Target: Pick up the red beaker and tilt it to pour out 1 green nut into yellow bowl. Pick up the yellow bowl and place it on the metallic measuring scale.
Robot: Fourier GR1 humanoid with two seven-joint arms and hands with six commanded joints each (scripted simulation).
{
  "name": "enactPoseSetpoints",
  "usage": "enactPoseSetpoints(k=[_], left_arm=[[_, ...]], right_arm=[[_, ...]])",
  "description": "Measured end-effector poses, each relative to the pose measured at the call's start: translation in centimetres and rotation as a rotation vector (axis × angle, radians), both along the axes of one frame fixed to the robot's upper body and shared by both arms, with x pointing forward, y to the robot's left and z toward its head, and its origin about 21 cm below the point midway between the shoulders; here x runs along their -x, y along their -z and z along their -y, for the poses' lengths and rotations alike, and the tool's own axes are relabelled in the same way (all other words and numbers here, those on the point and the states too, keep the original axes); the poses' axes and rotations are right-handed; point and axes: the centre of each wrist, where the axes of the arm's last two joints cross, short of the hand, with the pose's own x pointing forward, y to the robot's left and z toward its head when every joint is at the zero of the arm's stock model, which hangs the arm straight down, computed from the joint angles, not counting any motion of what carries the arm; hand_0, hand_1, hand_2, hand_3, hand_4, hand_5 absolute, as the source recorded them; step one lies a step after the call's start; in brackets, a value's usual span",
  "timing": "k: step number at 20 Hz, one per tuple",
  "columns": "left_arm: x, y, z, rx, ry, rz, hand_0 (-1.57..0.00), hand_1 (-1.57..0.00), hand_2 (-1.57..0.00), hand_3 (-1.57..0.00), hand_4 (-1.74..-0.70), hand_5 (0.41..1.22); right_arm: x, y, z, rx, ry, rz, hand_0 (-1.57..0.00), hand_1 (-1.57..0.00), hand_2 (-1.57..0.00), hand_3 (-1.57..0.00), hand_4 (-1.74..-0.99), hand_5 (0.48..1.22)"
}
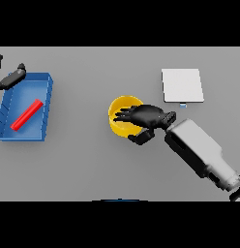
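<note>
Four items on the grey table (83, 164), two hands in frame. Item one: yellow bowl (120, 112), round, near the middle of the table, upright, partly covered on its right side by the right hand (146, 117). Contents of the bowl not discernible. Right hand: dark, entering from the lower right on a white and grey forearm (199, 150), lying over the bowl's right rim with fingers (123, 115) reaching across the opening toward the left and thumb (140, 138) curled at the outside of the near wall; fingers and thumb still apart, grasp not yet closed on the bowl. Whether the bowl rests on the table or is lifted: cannot tell. Item two: blue tray (47, 104), rectangular, at the left side of the table, well apart from the bowl. Item three: red beaker (26, 115), seen as a long red shape lying diagonally inside the tray, on its side. No green nut discernible. Item four: metallic measuring scale (182, 85), pale square plate at the upper right, beyond and to the right of the bowl, near but not touching it, nothing on top. Left hand (10, 77): dark, at the far left edge just above the tray's far corner, fingers extended and relaxed, holding nothing.
</note>
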Motion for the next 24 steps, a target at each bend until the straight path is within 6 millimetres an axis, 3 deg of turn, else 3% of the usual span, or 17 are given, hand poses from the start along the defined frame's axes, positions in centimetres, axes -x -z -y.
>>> enactPoseSetpoints(k=[3,5,6,8,10,13,17,22,24], left_arm=[[0.1,0.1,0.2,0.003,0.005,-0.002,0.00,0.00,0.00,0.00,-0.79,0.729],[0.0,-0.2,0.0,-0.001,0.005,0.009,0.00,0.00,0.00,0.00,-0.79,0.732],[-0.2,-0.2,0.0,-0.007,0.006,0.000,0.00,0.00,0.00,0.00,-0.79,0.733],[-0.1,-0.3,0.2,0.003,0.005,0.005,0.00,0.00,0.00,0.00,-0.79,0.736],[0.3,-0.1,-0.1,-0.002,0.006,0.009,0.00,0.00,0.00,0.00,-0.79,0.734],[0.2,-0.2,0.0,0.004,0.011,0.006,0.00,0.00,0.00,0.00,-0.79,0.727],[0.1,0.0,-0.3,-0.002,0.011,0.003,0.00,0.00,0.00,0.00,-0.78,0.727],[0.1,-0.4,-0.5,-0.016,0.007,0.021,0.00,0.00,0.00,0.00,-0.79,0.737],[0.2,-0.3,-0.6,0.001,0.010,0.026,0.00,0.00,0.00,0.00,-0.80,0.737]], right_arm=[[-0.2,-0.1,-0.1,0.018,0.000,-0.006,-0.47,-0.38,-0.38,-0.42,-1.479,0.999],[0.0,0.0,0.1,0.021,-0.016,-0.002,-0.78,-0.65,-0.59,-0.83,-1.469,1.079],[0.0,-0.2,0.1,0.023,-0.011,-0.005,-0.94,-0.81,-0.79,-0.98,-1.521,1.108],[-0.1,-0.3,-0.1,0.021,-0.011,-0.014,-1.17,-1.08,-1.07,-1.03,-1.594,1.148],[0.1,-0.3,-0.2,0.025,-0.014,-0.015,-1.31,-1.26,-1.25,-1.09,-1.642,1.175],[0.1,-0.9,0.0,0.046,0.001,-0.005,-1.44,-1.41,-1.41,-1.15,-1.683,1.197],[-0.1,-2.4,0.5,0.036,0.003,0.008,-1.52,-1.51,-1.50,-1.35,-1.711,1.211],[-0.3,-5.6,1.3,0.019,0.020,0.029,-1.55,-1.55,-1.55,-1.30,-1.721,1.218],[-0.6,-6.2,1.7,0.042,0.049,0.035,-1.56,-1.55,-1.56,-1.36,-1.724,1.218]])
